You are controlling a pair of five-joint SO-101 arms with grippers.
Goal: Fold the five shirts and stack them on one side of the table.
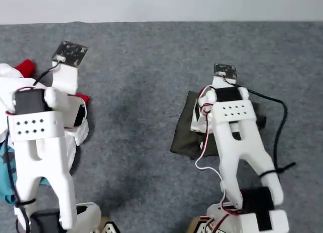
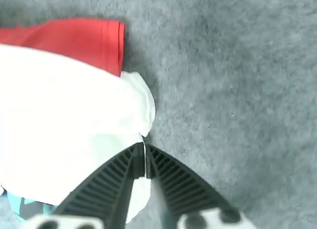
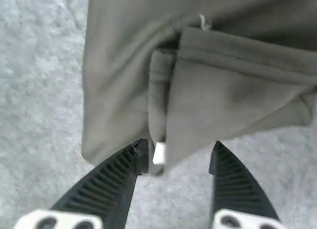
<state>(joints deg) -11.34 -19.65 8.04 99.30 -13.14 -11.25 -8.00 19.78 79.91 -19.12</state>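
Bright diffuse light; soft shadows; white shirt (image 2: 59, 115) glares.

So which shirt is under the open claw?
The dark olive shirt, alone beneath the right claw. The red shirt, white shirt and teal shirt sit piled by the left claw.

I see a speckled grey table (image 1: 151, 56). At its left edge the white shirt (image 2: 64, 115) is plain, the red shirt (image 2: 74, 38) a solid bright red, and the teal shirt (image 1: 6, 165) pale blue-green. Right of centre, the olive-grey shirt (image 3: 124, 65) is plain and dark. My left arm (image 1: 40, 142) and right arm (image 1: 237, 137) are white with black blocks.
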